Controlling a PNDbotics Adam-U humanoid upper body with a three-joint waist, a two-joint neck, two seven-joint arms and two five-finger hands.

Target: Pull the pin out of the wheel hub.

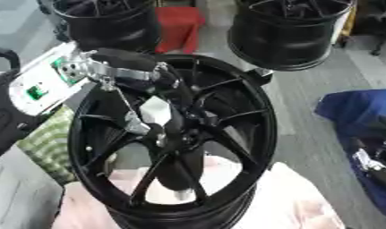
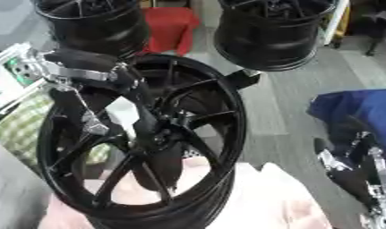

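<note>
A black multi-spoke wheel hub point(image 1: 242, 112) lies tilted on a pink cloth, filling the middle of both views. My left arm point(image 1: 125, 60) comes in from the upper left, black with silver joints. My left hand point(image 1: 160, 117) is down over the centre of the hub, among the spokes, and covers the middle hole. The pin itself is hidden beneath the hand. My right hand point(image 2: 346, 164) rests at the lower right edge over a blue cloth, away from the hub, fingers relaxed and holding nothing.
Two more black wheel hubs point(image 1: 289, 31) point(image 1: 109, 22) stand behind, with a red box point(image 1: 180, 24) between them. The pink cloth point(image 1: 298, 201) covers the support under the hub. A blue cloth point(image 1: 360, 107) lies at the right; a green checked cloth point(image 1: 47, 143) at the left.
</note>
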